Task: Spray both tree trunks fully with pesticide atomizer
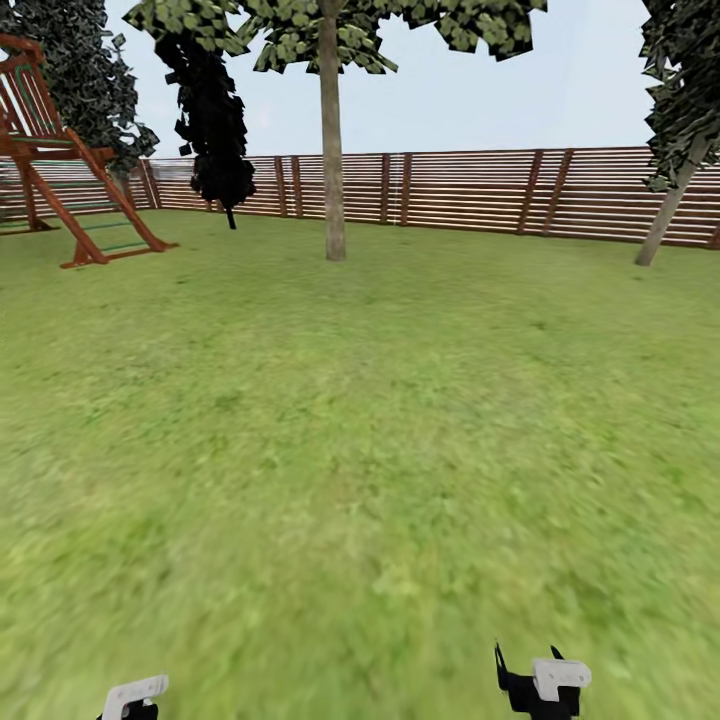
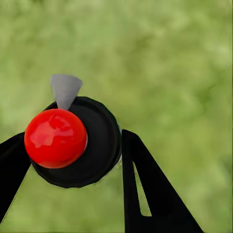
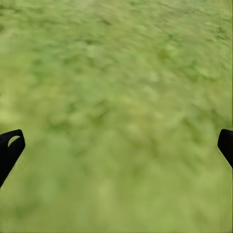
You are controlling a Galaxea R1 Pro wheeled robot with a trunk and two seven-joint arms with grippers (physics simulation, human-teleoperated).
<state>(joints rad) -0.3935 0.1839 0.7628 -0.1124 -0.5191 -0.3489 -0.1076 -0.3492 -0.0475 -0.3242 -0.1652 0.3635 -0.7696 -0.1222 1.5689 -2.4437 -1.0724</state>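
Now I am gripping the pesticide atomizer (image 2: 73, 145) in my left pincer (image 2: 73, 160); my right pincer (image 3: 116, 145) is gaping wide, holding nothing, facing the grass.

One tree trunk (image 1: 332, 150) stands ahead before the fence (image 1: 470, 190), another trunk (image 1: 672, 205) at right.

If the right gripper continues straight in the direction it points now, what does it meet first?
Probably the grass. The right gripper is open, nothing lies between its fingers, and lawn lies ahead. How far away is unclear.
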